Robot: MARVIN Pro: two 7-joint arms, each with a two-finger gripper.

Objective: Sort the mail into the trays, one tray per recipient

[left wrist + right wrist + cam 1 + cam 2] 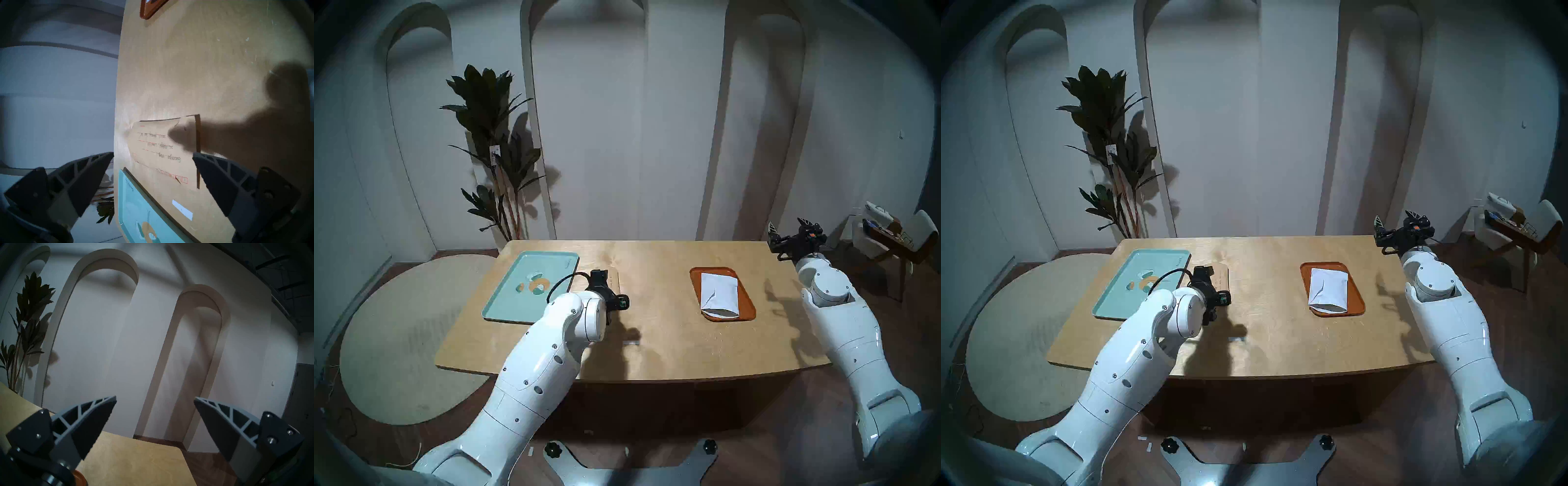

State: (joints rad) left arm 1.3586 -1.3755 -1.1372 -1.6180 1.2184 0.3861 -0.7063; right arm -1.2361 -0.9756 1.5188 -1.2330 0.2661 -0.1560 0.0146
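The brown kraft envelope (161,147), with handwritten lines and red marks, lies flat on the table just right of the mint-teal tray (504,305). That tray holds no mail. My left gripper (153,154) is open over the envelope, which lies below the gap between the fingers. From the head, the gripper (599,275) hides most of the envelope (615,279). The creased white envelope (719,292) lies in the orange-brown tray (695,281). My right gripper (788,225) is open and empty, raised over the table's far right corner.
A small white tape strip (631,342) lies on the table near its front, behind my left wrist. A potted plant (490,142) stands behind the table's far left corner. A chair with clutter (890,234) stands at the right. A round rug (398,339) lies on the floor at the left.
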